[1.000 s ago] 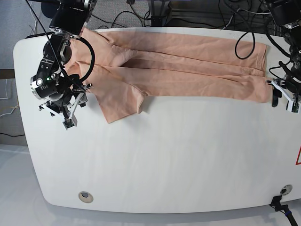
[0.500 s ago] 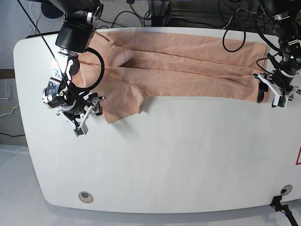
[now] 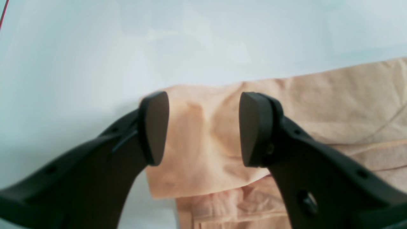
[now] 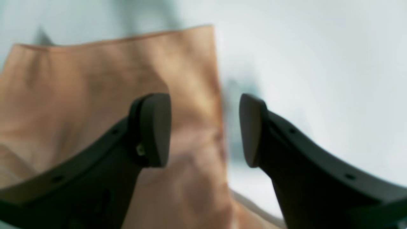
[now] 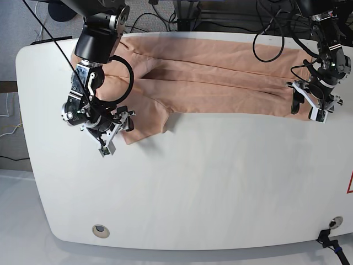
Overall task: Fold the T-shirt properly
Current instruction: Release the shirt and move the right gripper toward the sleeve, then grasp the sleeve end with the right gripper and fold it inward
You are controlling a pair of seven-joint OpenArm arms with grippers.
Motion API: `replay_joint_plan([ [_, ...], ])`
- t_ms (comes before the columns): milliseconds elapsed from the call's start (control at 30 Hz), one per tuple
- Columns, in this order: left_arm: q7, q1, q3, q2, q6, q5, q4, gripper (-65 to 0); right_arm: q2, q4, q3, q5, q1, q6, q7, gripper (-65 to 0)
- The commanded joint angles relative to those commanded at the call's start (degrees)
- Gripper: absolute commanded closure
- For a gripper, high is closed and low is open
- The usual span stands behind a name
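1. At the far left of the base view, beyond the T-shirt's left end, thin cables (image 5: 12,159) run over the grey floor (image 5: 14,221) beside the tabletop (image 5: 193,182).
2. The right tool (image 5: 119,133) is wide, its fingers apart, at the outer edge of the T-shirt's near-side flap. The right wrist view shows one finger over cloth and the other over white surface.
3. Nearer the camera than that flap, a round metal-rimmed fitting (image 5: 101,231) sits in the tabletop.
4. The T-shirt (image 5: 220,96), peach-pink and creased, lies stretched in a long layered strip along the far side of the smooth white tabletop, its flap pointing toward the camera.
5. Behind the T-shirt, dark cables (image 5: 160,18) tangle past the tabletop's far edge.
6. The left tool (image 5: 306,110) is also wide, above the T-shirt's right end, with cloth visible between its separated fingers.
7. Nearer the camera than that end are a second round fitting (image 5: 335,222) and a black bracket (image 5: 330,243); red lines (image 5: 350,182) show at the view's right edge.
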Motion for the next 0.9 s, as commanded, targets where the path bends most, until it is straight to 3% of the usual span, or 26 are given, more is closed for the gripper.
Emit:
replay_joint_plan([
  [200, 0.0, 0.0, 0.53, 0.0, 0.0, 0.0, 0.0, -33.0, -1.14, 0.0, -0.09, 0.0, -1.05, 0.0, -0.44, -33.2],
  [367, 0.0, 0.0, 0.53, 0.0, 0.0, 0.0, 0.0, -33.0, -1.14, 0.35, -3.96, 0.0, -2.55, 0.0, -0.44, -32.8],
  [467, 0.0, 0.0, 0.53, 0.0, 0.0, 0.0, 0.0, -33.0, -1.23, 0.35, -4.92, 0.0, -2.73, 0.0, -0.44, -24.5],
  [600, 0.0, 0.0, 0.53, 0.0, 0.0, 0.0, 0.0, -33.0, -2.29, 0.35, -4.84, 0.0, -2.46, 0.0, -0.44, -2.4],
  [633, 0.0, 0.0, 0.53, 0.0, 0.0, 0.0, 0.0, -33.0, -2.29, 0.35, -4.84, 0.0, -2.37, 0.0, -0.44, 0.0],
  [767, 0.0, 0.0, 0.53, 0.0, 0.0, 0.0, -0.09, -33.0, -2.46, 4.84, -4.92, 0.0, -2.64, 0.09, -1.58, 0.0],
  [833, 0.0, 0.0, 0.53, 0.0, 0.0, 0.0, -0.18, -33.0, -2.64, 8.97, -4.92, 0.0, -2.73, 0.18, -5.54, 0.0],
  [900, 0.0, 0.0, 0.53, 0.0, 0.0, 0.0, -0.26, -33.0, -2.64, 13.98, -4.92, 1.58, -2.9, 1.89, -10.46, 0.0],
])
